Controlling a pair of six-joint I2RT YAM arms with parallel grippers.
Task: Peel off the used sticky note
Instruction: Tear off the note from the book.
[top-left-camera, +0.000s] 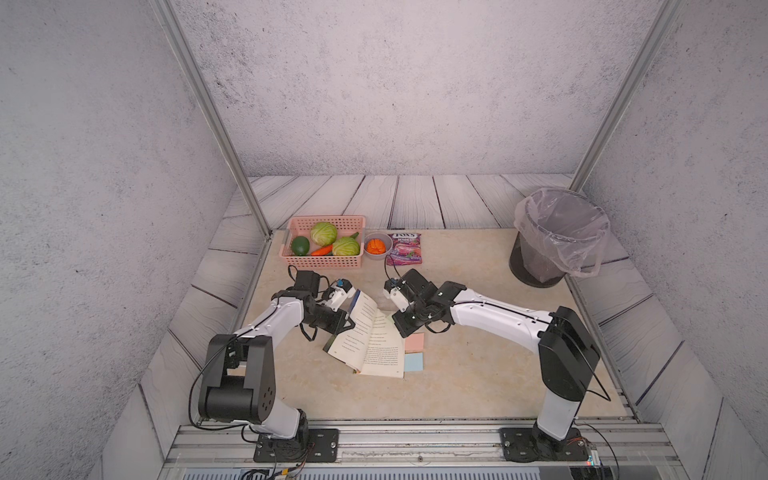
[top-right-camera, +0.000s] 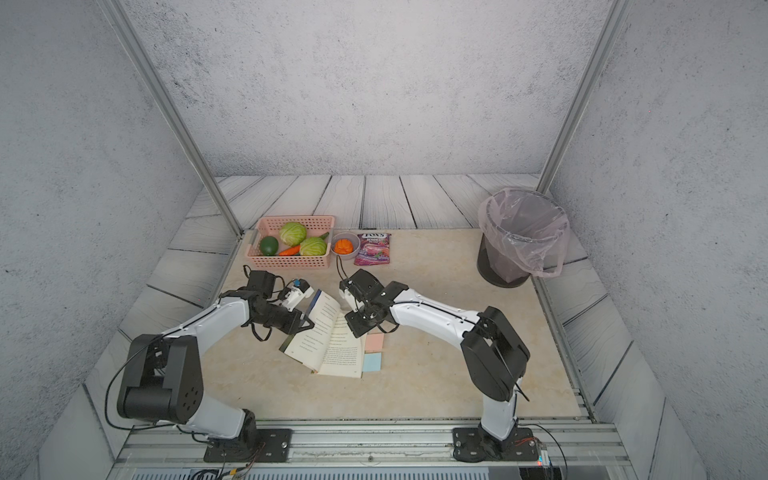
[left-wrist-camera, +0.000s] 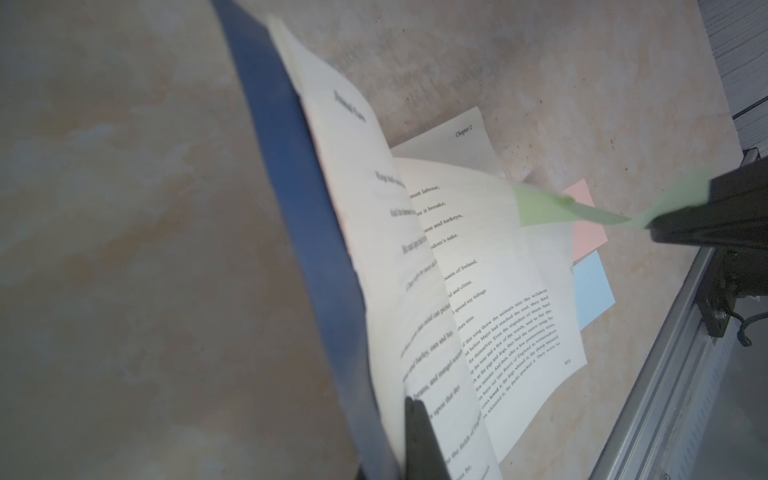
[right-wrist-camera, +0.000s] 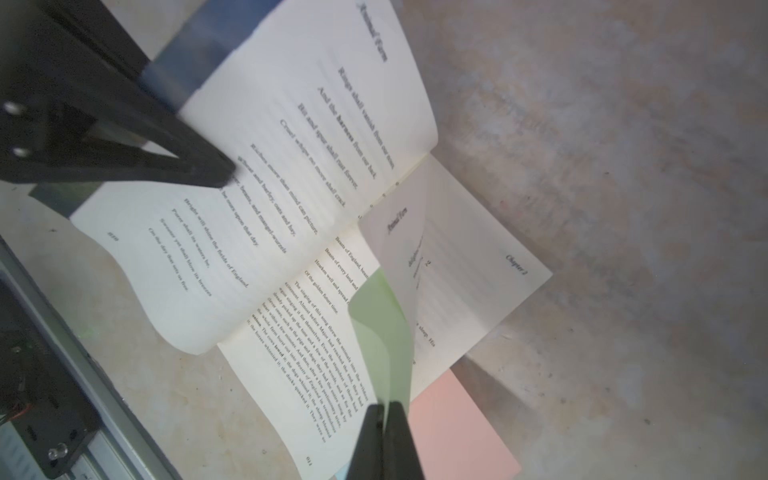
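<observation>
Two clamps: right gripper (right-wrist-camera: 386, 409) on green sticky note (right-wrist-camera: 380, 332) stuck to lifted page (right-wrist-camera: 401, 245), left gripper (right-wrist-camera: 222, 176) on open book (right-wrist-camera: 291, 137).

Worktop (top-left-camera: 478, 374): matt, stone-look, mottled beige. Book (top-left-camera: 384, 351): matt cream paper pages, smooth blue cover. Sticky note (right-wrist-camera: 386, 345): thin green paper, slightly translucent. Basket (top-left-camera: 322, 261): pink perforated plastic. Bin liner (top-left-camera: 582, 251): thin, crinkled translucent film. Sweet packet (top-left-camera: 405, 249): glossy printed film. Front rail (top-left-camera: 415, 440): brushed metal.

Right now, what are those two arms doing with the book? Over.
Left gripper shut on book. Right gripper shut on green sticky note; note not yet free, one page raised with it. Pink note just beside, untouched.
</observation>
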